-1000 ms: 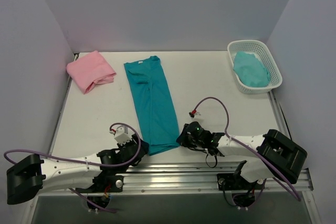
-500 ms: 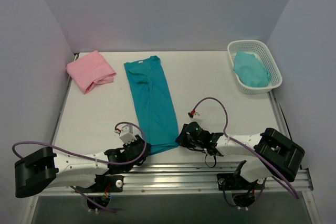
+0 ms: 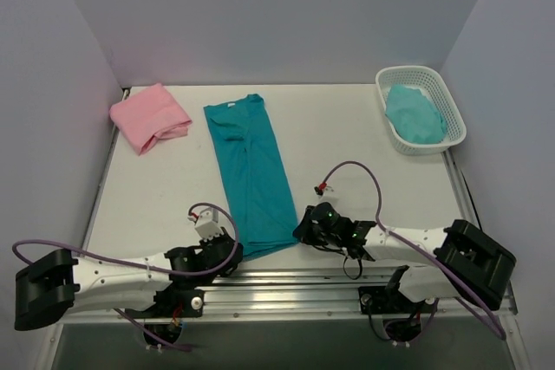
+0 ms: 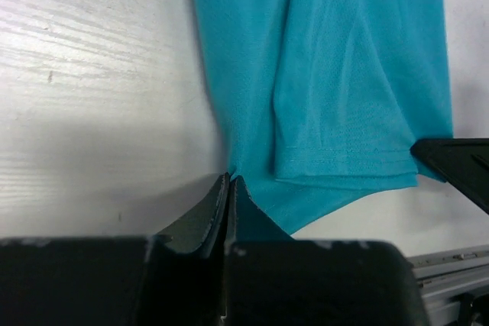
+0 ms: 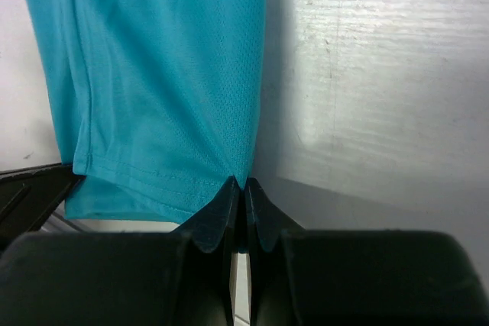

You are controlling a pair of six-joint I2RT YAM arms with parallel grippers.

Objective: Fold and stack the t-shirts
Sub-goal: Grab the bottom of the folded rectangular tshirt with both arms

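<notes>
Holding teal t-shirt point(image 3: 251, 171) by near hem corners w/ L gripper point(image 4: 229, 182) & R gripper point(image 5: 243, 185). Clamped tight on cloth, both sides.

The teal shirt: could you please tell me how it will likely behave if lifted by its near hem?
The teal shirt will probably drape limply: it lies in soft wrinkled layers. Its thin knit looks light. Pinched only at the hem corners, the middle may sag.
</notes>
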